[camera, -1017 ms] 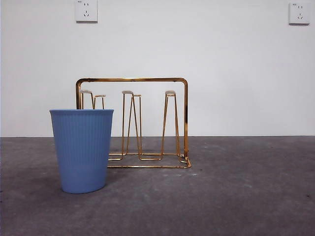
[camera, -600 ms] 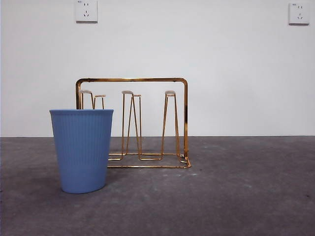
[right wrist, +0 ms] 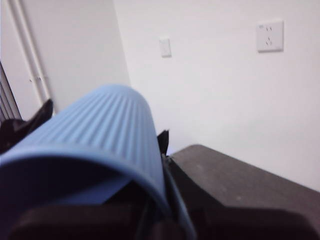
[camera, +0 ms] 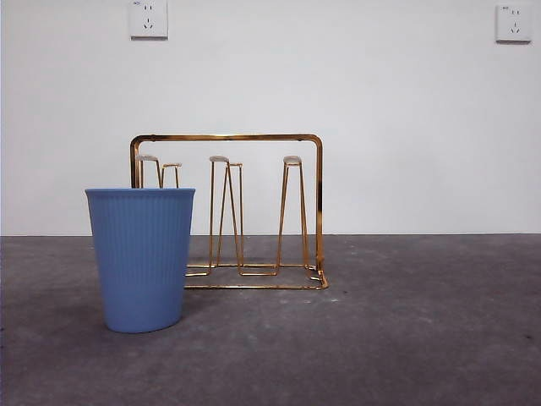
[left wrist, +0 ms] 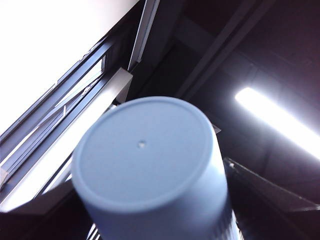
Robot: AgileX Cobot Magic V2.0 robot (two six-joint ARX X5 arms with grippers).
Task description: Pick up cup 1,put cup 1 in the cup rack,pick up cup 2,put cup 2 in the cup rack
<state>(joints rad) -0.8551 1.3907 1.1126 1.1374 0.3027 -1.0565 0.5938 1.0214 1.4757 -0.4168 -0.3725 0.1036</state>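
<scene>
Left tool: you cannot tell its grip; a pale-blue cup fills its view | Right tool: clamped on ribbed cup at the rim | Desk cup stands on desk, front-left of cup rack | Align the mouth squarely over a prong, then lower slowly.

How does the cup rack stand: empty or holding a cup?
Empty: the front view shows the cup rack with every prong bare; a blue cup stands upright on the table in front of it.
</scene>
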